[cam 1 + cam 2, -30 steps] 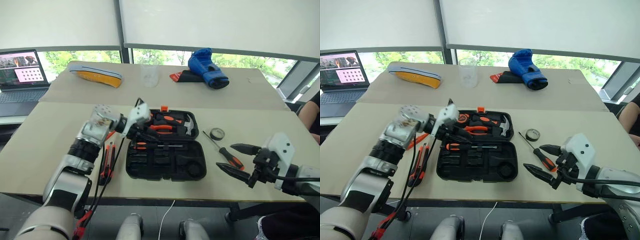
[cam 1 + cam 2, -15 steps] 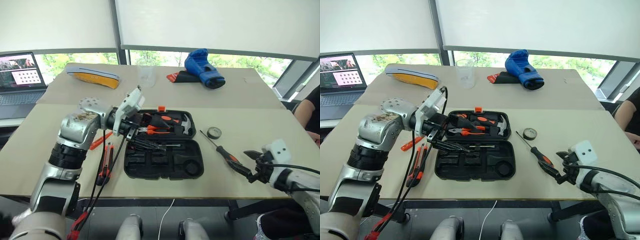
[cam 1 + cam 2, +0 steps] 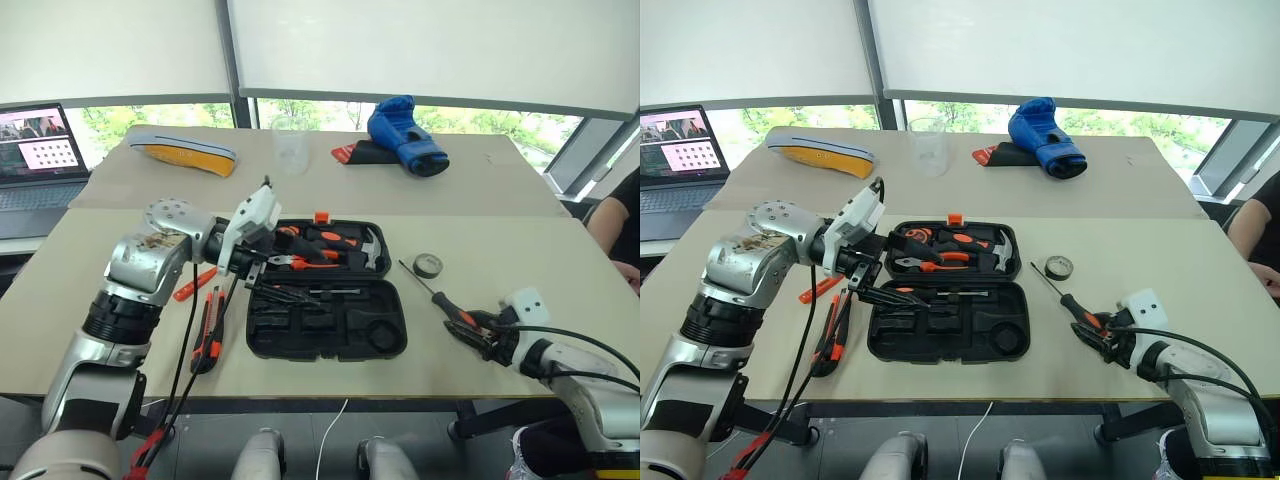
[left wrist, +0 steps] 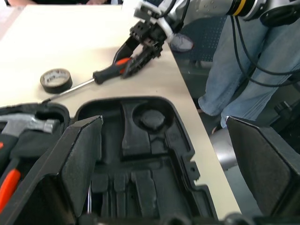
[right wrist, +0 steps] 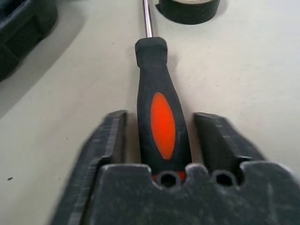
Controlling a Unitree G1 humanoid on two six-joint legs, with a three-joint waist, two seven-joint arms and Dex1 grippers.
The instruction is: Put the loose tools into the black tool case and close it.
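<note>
Head view: my right gripper (image 3: 478,334) has dropped onto the orange-and-black screwdriver (image 3: 452,309) right of the open black moulded tool case (image 3: 327,320) — pickup begun. Right wrist: jaws narrowed, straddling its handle. Left gripper (image 3: 272,285), wide open, has backed off

Arms were silver-grey metal segments with black ribbed joint bands. Wrist housings white. Left gripper (image 3: 268,268) and right gripper (image 3: 478,332) had black tapered fingers. Black and red cables looped along left arm; black cables arced over right forearm.
</note>
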